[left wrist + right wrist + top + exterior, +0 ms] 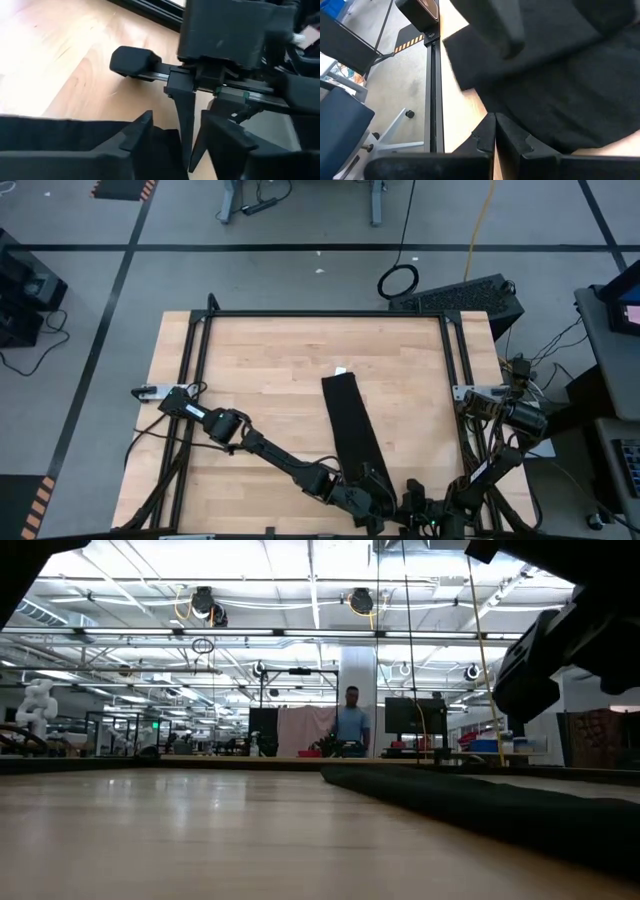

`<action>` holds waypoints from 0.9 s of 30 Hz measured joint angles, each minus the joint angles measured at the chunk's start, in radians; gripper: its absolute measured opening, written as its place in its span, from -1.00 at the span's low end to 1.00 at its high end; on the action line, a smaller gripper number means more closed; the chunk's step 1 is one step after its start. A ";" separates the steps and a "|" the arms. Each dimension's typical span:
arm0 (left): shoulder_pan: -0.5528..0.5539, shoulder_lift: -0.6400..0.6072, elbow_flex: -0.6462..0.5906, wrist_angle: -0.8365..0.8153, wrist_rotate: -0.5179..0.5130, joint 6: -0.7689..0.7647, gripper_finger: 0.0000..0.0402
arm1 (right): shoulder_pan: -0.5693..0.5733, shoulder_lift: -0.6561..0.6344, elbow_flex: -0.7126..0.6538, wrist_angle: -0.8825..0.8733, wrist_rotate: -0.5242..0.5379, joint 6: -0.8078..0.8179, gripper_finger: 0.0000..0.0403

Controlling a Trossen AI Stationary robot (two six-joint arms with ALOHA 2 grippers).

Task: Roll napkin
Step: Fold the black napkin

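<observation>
The black napkin (350, 425) lies on the wooden table as a long narrow strip, its white tag (341, 370) at the far end. My left gripper (176, 114) is open at the strip's near end (60, 132), with one finger over the cloth. My right gripper (495, 116) is shut and points slanting down at that same near end, close beside the left one (375, 505). In the low view the napkin (480, 805) shows as a flat dark band. My left gripper stands open over the napkin's near end (100, 137). I cannot tell whether its fingers still touch the cloth. My right gripper's shut fingertips (487, 125) meet the edge of the napkin's near end (520, 107), slanting down from the table's right side. Whether they press on the cloth cannot be told.
A black frame rail (320, 313) runs around the tabletop. Bare wood (260, 380) lies left of the napkin. A dark keyboard (465, 292) sits off the table's right side. A person (351, 720) stands far off in the room.
</observation>
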 joint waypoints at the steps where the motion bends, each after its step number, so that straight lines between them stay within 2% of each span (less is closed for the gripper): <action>1: 0.001 0.000 0.000 -0.001 -0.001 -0.013 -0.09 | 0.000 -0.004 -0.001 -0.001 -0.004 0.000 -0.98; 5: 0.008 -0.023 0.000 -0.017 -0.001 -0.032 0.04 | -0.001 -0.016 -0.002 -0.011 -0.019 0.012 -0.98; 8: 0.016 -0.072 0.001 -0.069 -0.002 -0.117 0.06 | -0.001 -0.019 -0.002 -0.011 -0.032 0.013 -0.98; 11: 0.018 -0.120 0.003 -0.222 -0.005 -0.246 0.03 | 0.000 -0.029 -0.002 -0.006 -0.057 0.015 -0.98; 15: 0.017 -0.157 0.001 -0.451 -0.019 -0.359 -0.05 | 0.004 -0.083 -0.003 -0.007 -0.156 0.017 -0.98; 18: 0.019 -0.172 0.001 -0.559 -0.020 -0.454 -0.10 | 0.003 -0.144 -0.003 -0.034 -0.227 0.010 -0.98; 22: 0.034 -0.170 0.001 -0.615 0.028 -0.521 -0.11 | -0.012 -0.266 -0.001 -0.176 -0.321 0.056 -0.98; 27: 0.069 -0.183 -0.001 -0.668 0.070 -0.513 -0.11 | -0.104 -0.436 -0.001 -0.503 -0.417 0.162 -0.98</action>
